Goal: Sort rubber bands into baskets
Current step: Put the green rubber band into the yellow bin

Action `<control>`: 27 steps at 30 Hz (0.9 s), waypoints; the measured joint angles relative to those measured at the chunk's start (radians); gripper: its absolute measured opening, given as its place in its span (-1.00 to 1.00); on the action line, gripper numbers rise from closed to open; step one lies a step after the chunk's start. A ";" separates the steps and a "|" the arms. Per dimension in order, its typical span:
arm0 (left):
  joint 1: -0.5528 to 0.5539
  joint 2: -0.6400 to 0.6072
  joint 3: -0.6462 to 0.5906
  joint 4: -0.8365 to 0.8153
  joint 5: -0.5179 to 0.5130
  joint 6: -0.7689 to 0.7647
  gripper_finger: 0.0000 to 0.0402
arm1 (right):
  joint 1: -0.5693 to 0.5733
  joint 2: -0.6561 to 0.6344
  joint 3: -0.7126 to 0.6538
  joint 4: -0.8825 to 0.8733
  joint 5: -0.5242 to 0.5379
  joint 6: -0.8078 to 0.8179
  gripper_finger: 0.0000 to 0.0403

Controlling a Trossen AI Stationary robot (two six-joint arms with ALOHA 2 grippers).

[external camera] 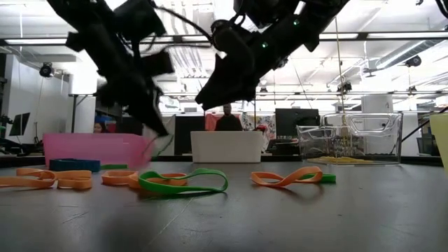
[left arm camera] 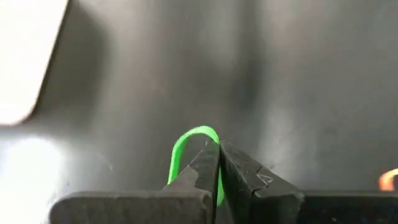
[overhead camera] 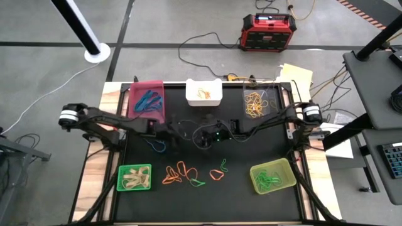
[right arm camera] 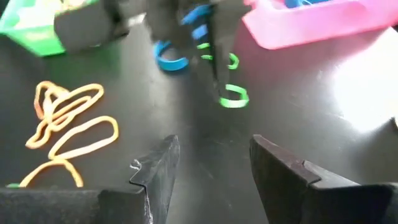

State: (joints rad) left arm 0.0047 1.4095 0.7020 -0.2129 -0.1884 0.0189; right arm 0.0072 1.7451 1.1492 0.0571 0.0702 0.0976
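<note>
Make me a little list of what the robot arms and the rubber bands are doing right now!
left gripper: jaws shut on a green rubber band, over the black mat near the pink basket
right gripper: jaws open, holding nothing, at the mat's middle, facing the left gripper
loose bands: orange rubber bands on the mat's front middle; a blue rubber band by the pink basket
baskets: pink holds blue bands, white basket an orange one, clear basket yellowish ones, bright green basket tan ones, yellow-green basket green ones
</note>
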 joint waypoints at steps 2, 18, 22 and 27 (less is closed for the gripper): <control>-0.009 -0.041 -0.004 0.023 0.036 0.000 -1.00 | 0.014 0.000 0.000 0.000 0.001 -0.039 -0.06; -0.052 -0.166 -0.005 0.193 0.238 -0.026 -1.00 | 0.058 0.004 -0.006 0.151 0.091 -0.159 -0.17; -0.058 -0.166 -0.005 0.205 0.238 -0.027 -1.00 | 0.070 0.004 -0.006 0.182 0.088 -0.206 -0.28; -0.058 -0.162 -0.005 0.226 0.239 -0.028 -1.00 | 0.083 0.004 -0.006 0.197 0.088 -0.251 -0.54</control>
State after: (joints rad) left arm -0.0536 1.2472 0.6971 0.0132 0.0505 -0.0087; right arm 0.0902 1.7489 1.1431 0.2538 0.1577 -0.1534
